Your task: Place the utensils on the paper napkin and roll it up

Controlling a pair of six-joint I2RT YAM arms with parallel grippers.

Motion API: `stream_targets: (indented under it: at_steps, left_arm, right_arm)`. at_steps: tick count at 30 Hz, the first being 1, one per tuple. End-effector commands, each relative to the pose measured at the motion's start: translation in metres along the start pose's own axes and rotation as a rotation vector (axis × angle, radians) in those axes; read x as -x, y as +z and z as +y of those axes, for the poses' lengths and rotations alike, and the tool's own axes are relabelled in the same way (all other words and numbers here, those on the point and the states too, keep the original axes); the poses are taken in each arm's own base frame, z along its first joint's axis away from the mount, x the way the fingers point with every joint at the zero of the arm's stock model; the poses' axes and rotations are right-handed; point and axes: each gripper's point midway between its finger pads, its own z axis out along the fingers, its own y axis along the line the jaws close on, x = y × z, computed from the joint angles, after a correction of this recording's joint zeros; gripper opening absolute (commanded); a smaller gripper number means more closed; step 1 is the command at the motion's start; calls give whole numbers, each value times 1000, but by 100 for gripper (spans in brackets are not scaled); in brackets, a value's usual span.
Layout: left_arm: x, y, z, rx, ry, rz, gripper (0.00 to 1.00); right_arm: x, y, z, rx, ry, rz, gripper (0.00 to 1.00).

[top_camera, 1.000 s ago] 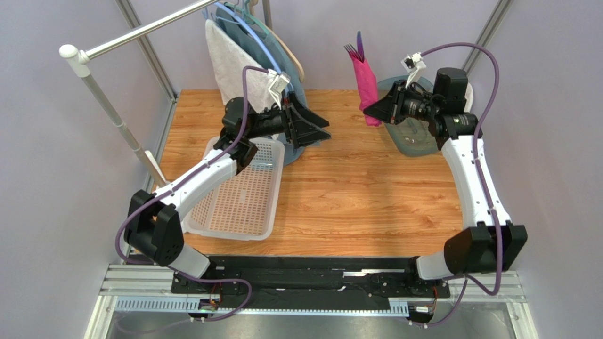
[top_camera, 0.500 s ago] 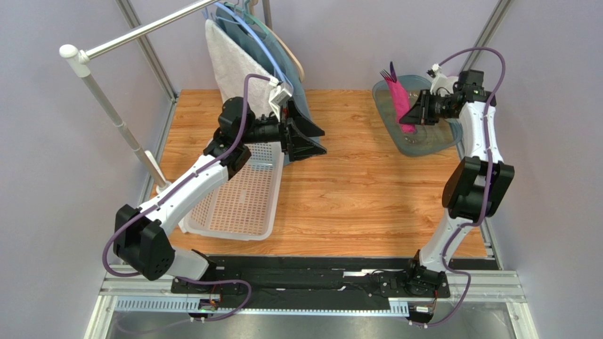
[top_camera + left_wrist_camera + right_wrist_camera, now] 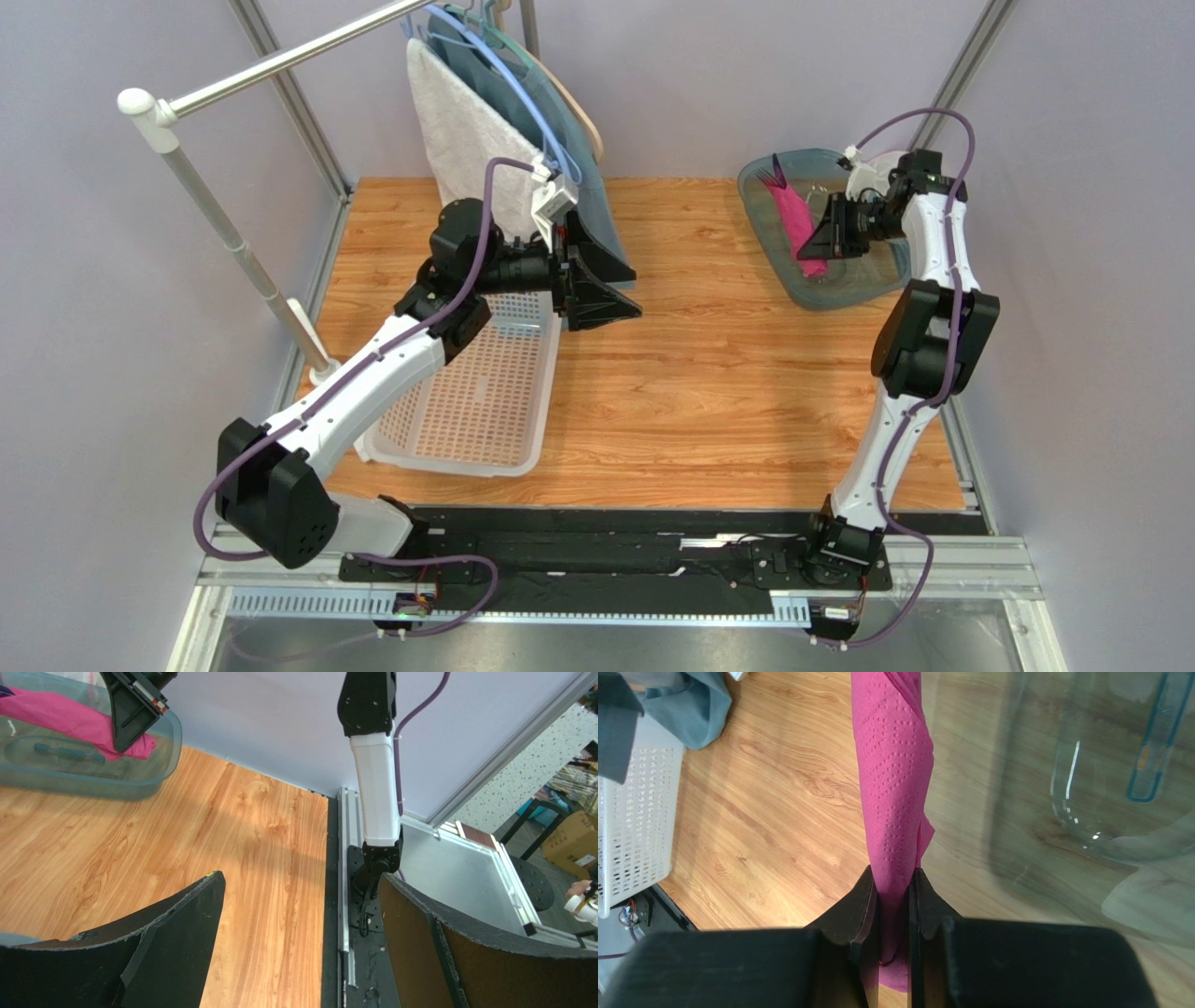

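- At the far right corner of the wood-grain table point(image 3: 701, 378): one translucent grey-green plastic tub point(image 3: 842, 287), smooth-walled, with rounded corners.
- One paper napkin point(image 3: 892, 777), magenta, thin and dot-embossed, twisted into a slim roll. It lay tilted over the tub's left part (whether it touched the tub could not be told).
- The utensils point(image 3: 773, 170): a fork's tines and a dark purple tip showed, poking from the roll's far end, so two could be counted.
- Right gripper point(image 3: 893, 903): two black fingers clamped on the roll's near end, one on each side. A short tail of paper ran back between them.
- Left gripper point(image 3: 302, 938): two black fingers spread wide with nothing between them. It hung above the far rim of the basket point(image 3: 477, 406), well apart from the napkin.
- The basket: one, white plastic, rectangular, perforated.
- One grey-white towel point(image 3: 470, 133) and one teal cloth point(image 3: 696, 707), both hanging at the back.
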Motion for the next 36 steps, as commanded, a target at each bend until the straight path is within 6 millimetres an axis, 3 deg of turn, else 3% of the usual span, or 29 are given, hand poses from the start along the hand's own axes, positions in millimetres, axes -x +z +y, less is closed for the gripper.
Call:
stream_targets:
  at_steps: [1, 16, 26, 35, 36]
  left_arm:
    - [6, -5, -7, 8, 59, -7, 88]
    - [-2, -2, 5, 35, 11, 28, 88]
    - [-3, 2, 12, 40, -1, 33, 88]
    - [-1, 2, 16, 43, -6, 36, 88]
    - [-2, 2, 16, 43, -7, 37, 88]
  right_arm:
    - [22, -3, -16, -13, -41, -59, 0]
    - [-3, 53, -60, 57, 82, -3, 0]
    - [-35, 69, -37, 163, 240, 56, 0]
    - [-47, 79, -65, 52, 292, 111, 0]
    - [-49, 80, -66, 44, 297, 118, 4]
